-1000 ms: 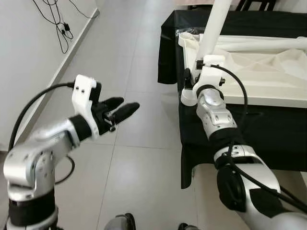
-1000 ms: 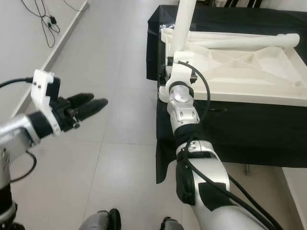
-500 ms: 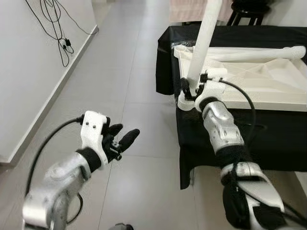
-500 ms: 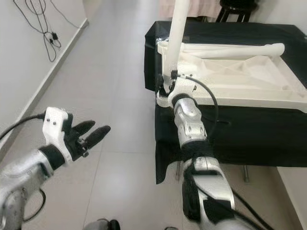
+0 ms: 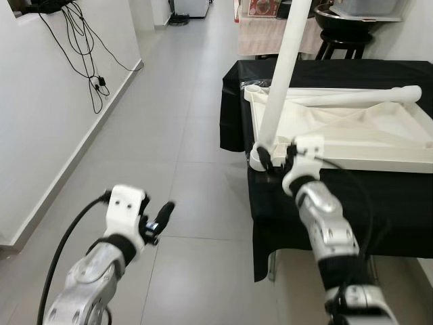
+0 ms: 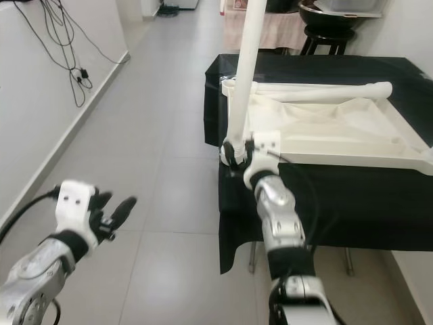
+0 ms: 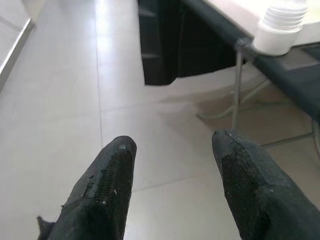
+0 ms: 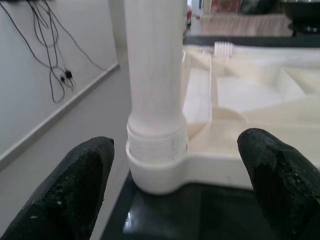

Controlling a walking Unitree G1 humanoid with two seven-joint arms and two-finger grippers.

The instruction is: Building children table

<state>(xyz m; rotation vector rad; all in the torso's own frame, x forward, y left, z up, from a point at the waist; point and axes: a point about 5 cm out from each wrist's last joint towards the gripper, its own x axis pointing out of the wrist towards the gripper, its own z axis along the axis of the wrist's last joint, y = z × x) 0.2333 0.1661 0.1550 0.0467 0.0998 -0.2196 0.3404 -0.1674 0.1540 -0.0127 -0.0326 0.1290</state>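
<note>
1 tabletop (image 5: pixel 379 145) | 2 legs (image 5: pixel 284 74) | 2 grippers (image 8: pixel 165 180) open

Desk covered in a black cloth (image 5: pixel 318 203) that hangs down its front and sides, standing on a light grey tiled floor (image 5: pixel 183 135). Lying directly on the desk: an upside-down white plastic children's tabletop (image 5: pixel 352 132) with ribbed underside, one long white plastic leg (image 5: pixel 284 74) upright in its near corner socket, another white leg (image 5: pixel 358 96) lying across the far edge.
</note>
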